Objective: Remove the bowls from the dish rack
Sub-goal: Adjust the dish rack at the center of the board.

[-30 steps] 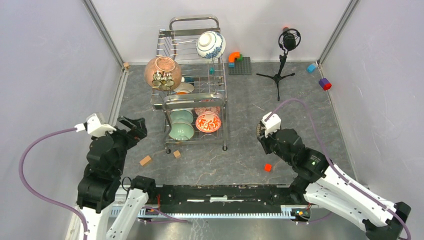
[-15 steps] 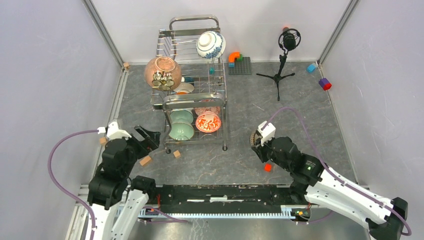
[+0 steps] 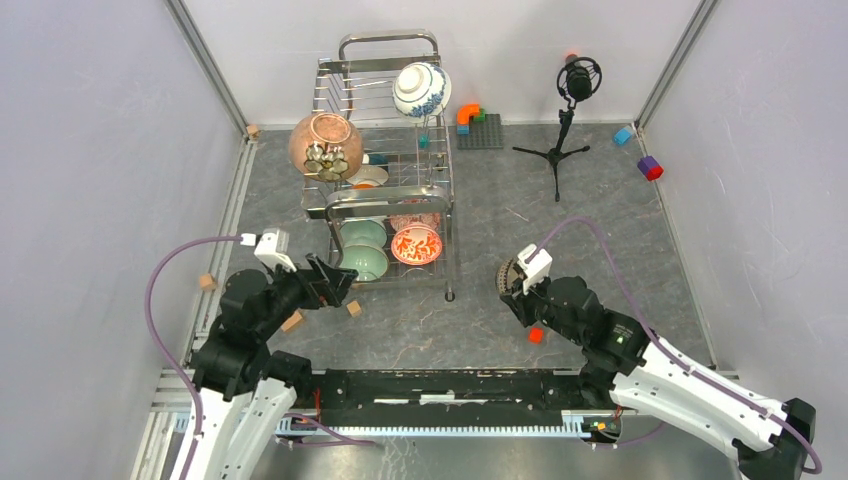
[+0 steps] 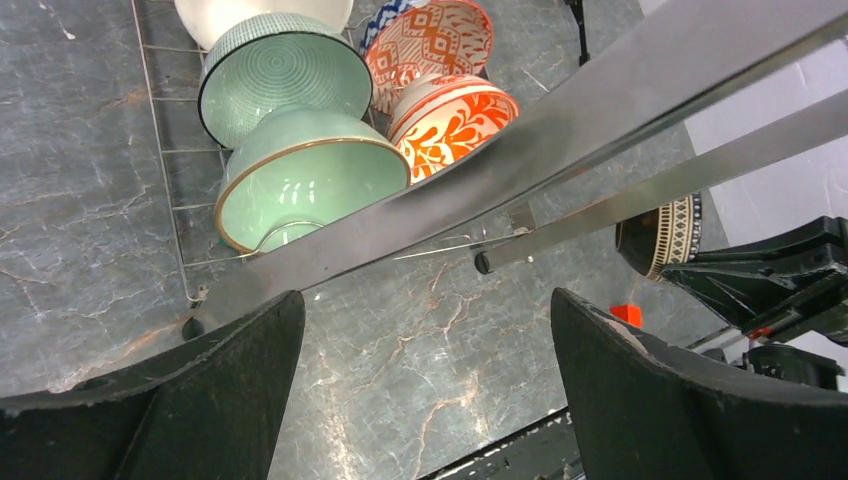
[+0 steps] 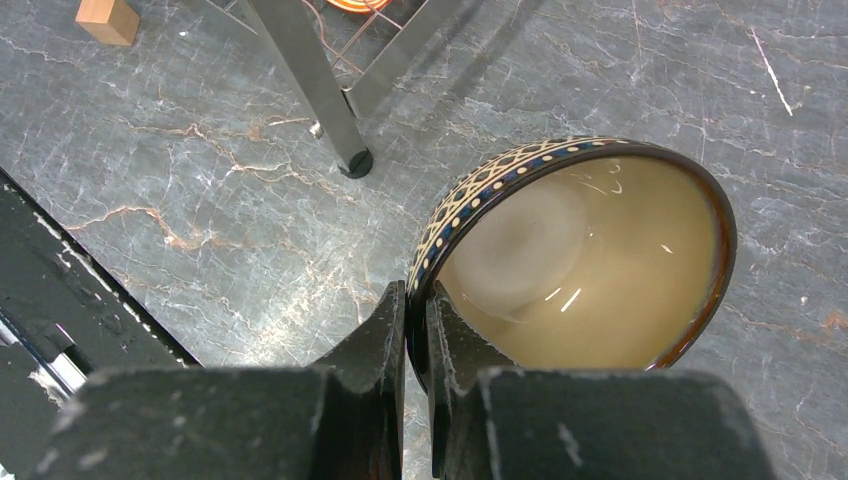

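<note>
Bowls (image 4: 310, 185) are looking stiff, slick, breakable, rims seeming safest: my right tool (image 5: 415, 300) is pinching the patterned bowl (image 5: 590, 260) by its rim; my left tool (image 4: 425, 300) is hanging open by the rack (image 4: 600, 90).

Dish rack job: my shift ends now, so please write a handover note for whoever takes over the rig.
Left gripper: open, empty, at the near lower tier of the dish rack, facing the pale green bowls.
Right gripper: shut on the rim of a tan bowl with a patterned band, beside the rack's front leg.
Done: that bowl is out.
Left: set it down, then unload the brown bowl, blue-and-white bowl, green ones and red-and-white bowls.
</note>
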`<state>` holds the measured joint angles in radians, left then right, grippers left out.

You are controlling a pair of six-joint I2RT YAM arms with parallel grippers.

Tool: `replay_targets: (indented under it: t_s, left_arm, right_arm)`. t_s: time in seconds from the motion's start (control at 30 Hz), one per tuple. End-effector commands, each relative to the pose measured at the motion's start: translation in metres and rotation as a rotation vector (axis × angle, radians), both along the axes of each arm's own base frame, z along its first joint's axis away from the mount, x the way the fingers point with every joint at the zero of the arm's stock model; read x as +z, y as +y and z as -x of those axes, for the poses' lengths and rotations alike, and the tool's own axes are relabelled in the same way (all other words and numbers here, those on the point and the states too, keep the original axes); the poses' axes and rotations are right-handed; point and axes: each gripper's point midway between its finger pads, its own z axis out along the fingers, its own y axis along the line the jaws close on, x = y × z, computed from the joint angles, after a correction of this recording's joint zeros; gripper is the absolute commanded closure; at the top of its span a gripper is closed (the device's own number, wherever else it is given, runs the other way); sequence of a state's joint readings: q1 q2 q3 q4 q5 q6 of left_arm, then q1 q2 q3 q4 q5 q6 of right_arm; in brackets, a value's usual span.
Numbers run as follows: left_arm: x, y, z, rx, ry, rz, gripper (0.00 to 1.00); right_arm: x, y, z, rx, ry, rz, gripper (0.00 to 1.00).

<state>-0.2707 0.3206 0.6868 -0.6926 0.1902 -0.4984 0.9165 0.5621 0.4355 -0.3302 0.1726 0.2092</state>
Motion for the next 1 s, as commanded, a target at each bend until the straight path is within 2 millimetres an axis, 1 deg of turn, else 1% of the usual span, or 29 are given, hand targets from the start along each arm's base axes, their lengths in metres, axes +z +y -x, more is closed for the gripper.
replay_targets:
  t_s: [0.0,0.1,0.23,0.27,0.43,0.57,0.63,0.77,0.8,0.83,0.97]
  left_arm:
    - [0.018,-0.004,-0.019,-0.009,-0.162,0.011,0.05]
    - [0.021,-0.002,-0.030,0.042,-0.194,0.060,0.16]
    - [0.018,-0.004,-0.044,0.067,-0.199,0.092,0.34]
    - [0.018,-0.006,-0.047,0.065,-0.196,0.100,0.39]
    - [0.017,-0.016,-0.060,0.044,-0.193,0.144,0.57]
    - [0.016,-0.030,-0.068,0.010,-0.185,0.164,0.67]
    - [0.015,-0.038,-0.071,-0.003,-0.179,0.158,0.69]
    - [0.013,-0.057,-0.077,-0.034,-0.179,0.128,0.69]
    - [0.009,-0.062,-0.078,-0.043,-0.166,0.119,0.69]
    - [0.013,-0.067,-0.080,-0.050,-0.181,0.128,0.69]
    - [0.010,-0.081,-0.088,-0.064,-0.170,0.128,0.70]
  right_arm:
    - [0.029,0.010,-0.008,0.005,-0.096,-0.108,1.00]
    - [0.026,0.010,-0.007,0.005,-0.093,-0.110,1.00]
    - [0.024,0.011,-0.007,0.008,-0.097,-0.111,1.00]
    - [0.024,0.011,-0.008,0.009,-0.098,-0.112,1.00]
    - [0.023,0.011,-0.008,0.007,-0.106,-0.113,1.00]
    - [0.024,0.010,-0.009,0.004,-0.111,-0.116,1.00]
    - [0.024,0.009,-0.009,-0.002,-0.114,-0.115,1.00]
    - [0.028,0.006,-0.009,-0.010,-0.120,-0.118,1.00]
    - [0.029,0.006,-0.009,-0.011,-0.121,-0.121,1.00]
    - [0.030,0.005,-0.009,-0.013,-0.122,-0.119,1.00]
    - [0.031,0.003,-0.008,-0.016,-0.120,-0.109,1.00]
